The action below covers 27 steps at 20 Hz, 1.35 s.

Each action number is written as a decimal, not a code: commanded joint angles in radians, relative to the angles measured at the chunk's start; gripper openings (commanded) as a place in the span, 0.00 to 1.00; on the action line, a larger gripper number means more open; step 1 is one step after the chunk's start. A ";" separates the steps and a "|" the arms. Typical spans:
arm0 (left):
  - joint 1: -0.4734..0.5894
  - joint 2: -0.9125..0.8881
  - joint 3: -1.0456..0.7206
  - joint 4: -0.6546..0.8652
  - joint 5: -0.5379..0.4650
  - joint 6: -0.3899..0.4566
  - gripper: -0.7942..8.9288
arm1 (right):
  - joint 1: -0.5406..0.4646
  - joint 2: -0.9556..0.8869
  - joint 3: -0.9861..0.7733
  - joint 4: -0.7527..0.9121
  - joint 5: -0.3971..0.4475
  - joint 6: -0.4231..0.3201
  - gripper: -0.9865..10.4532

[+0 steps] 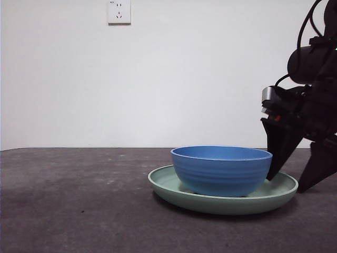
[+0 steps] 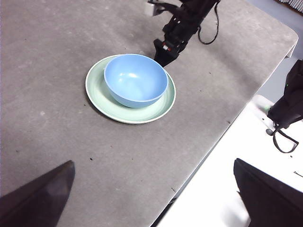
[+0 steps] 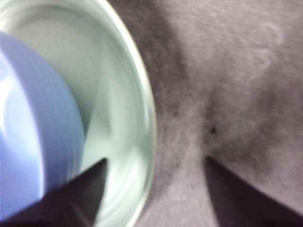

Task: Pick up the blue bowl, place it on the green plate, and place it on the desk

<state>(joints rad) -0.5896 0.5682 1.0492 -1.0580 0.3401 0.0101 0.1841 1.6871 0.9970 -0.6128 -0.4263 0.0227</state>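
The blue bowl (image 1: 221,169) stands inside the green plate (image 1: 163,180) on the desk (image 1: 79,205), right of the middle. My right gripper (image 1: 287,184) is open and low at the plate's right side. One jaw is over the plate between bowl and rim, the other is outside the rim over the desk. The right wrist view shows the bowl (image 3: 33,127), the plate rim (image 3: 142,99) and my right gripper (image 3: 155,161) astride that rim. My left gripper (image 2: 154,163) is open and empty, high above the desk, far from the bowl (image 2: 135,78), the plate (image 2: 102,94) and the right gripper (image 2: 163,54).
A wall socket (image 1: 119,11) is on the white wall behind. In the left wrist view the desk's edge runs past a white surface (image 2: 222,189), with a black device (image 2: 289,104) beside it. Bare desk (image 2: 47,71) lies around the plate.
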 commanded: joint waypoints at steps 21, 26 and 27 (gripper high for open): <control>-0.006 0.005 0.012 0.011 0.004 0.000 0.66 | 0.082 0.037 0.208 -0.064 -0.124 0.135 0.09; -0.006 0.005 0.012 0.011 0.004 0.001 0.66 | 0.162 0.039 0.208 0.043 -0.123 0.241 0.09; -0.006 0.005 0.012 0.011 0.004 0.001 0.66 | 0.174 0.039 0.208 0.067 -0.123 0.265 0.09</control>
<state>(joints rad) -0.5896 0.5682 1.0496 -1.0580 0.3397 0.0097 0.3553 1.7096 1.1851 -0.5522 -0.5388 0.2451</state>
